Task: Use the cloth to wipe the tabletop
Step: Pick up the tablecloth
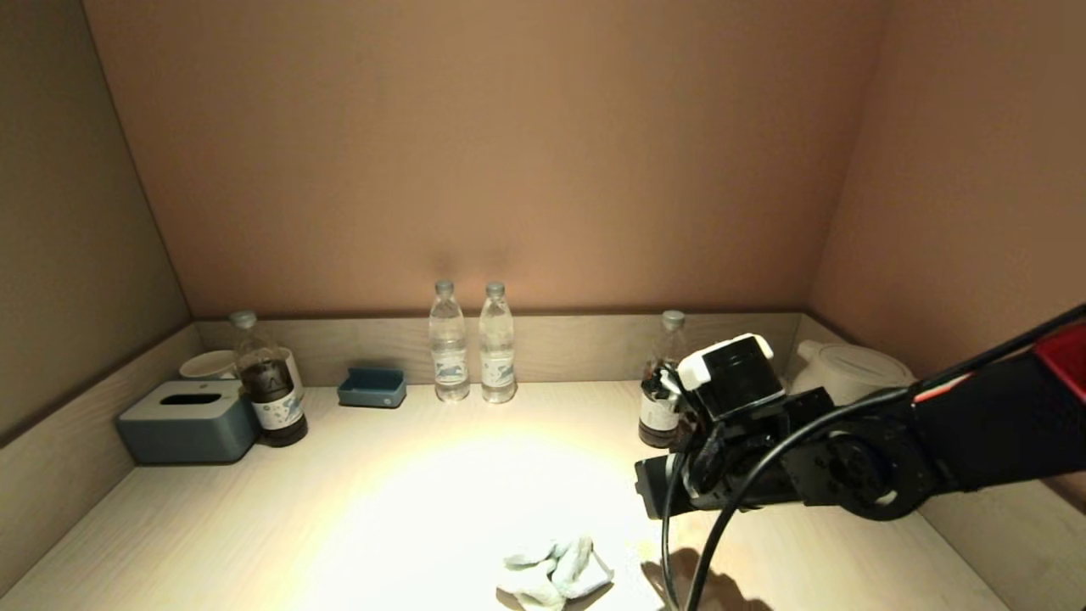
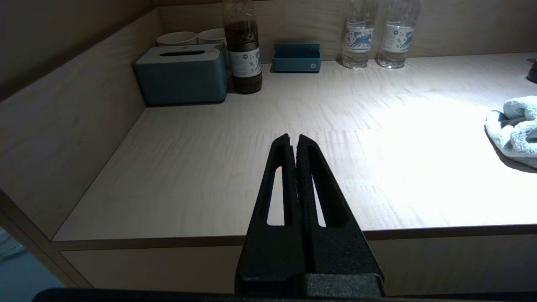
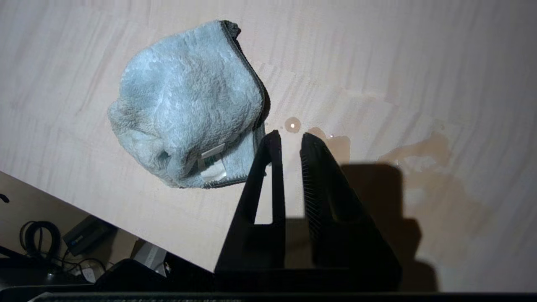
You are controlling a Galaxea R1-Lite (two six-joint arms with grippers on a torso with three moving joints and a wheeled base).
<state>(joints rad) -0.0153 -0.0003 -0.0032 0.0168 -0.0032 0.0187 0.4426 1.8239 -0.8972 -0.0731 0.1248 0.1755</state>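
Cloth [image 3: 188, 109] is lying bunched just beside the right gripper [image 3: 289, 140], fingers slightly parted, apparently hovering; next they're needing to widen and pinch it. Left gripper [image 2: 293, 140] pressed together.

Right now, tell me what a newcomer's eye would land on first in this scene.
First, the crumpled cloth lying in a bright pool of light near the front edge of the tabletop. Next, the right gripper hanging above the table just beside the cloth, fingers slightly apart and holding nothing, with brownish stains on the wood next to it. At the back wall stand two clear water bottles side by side.
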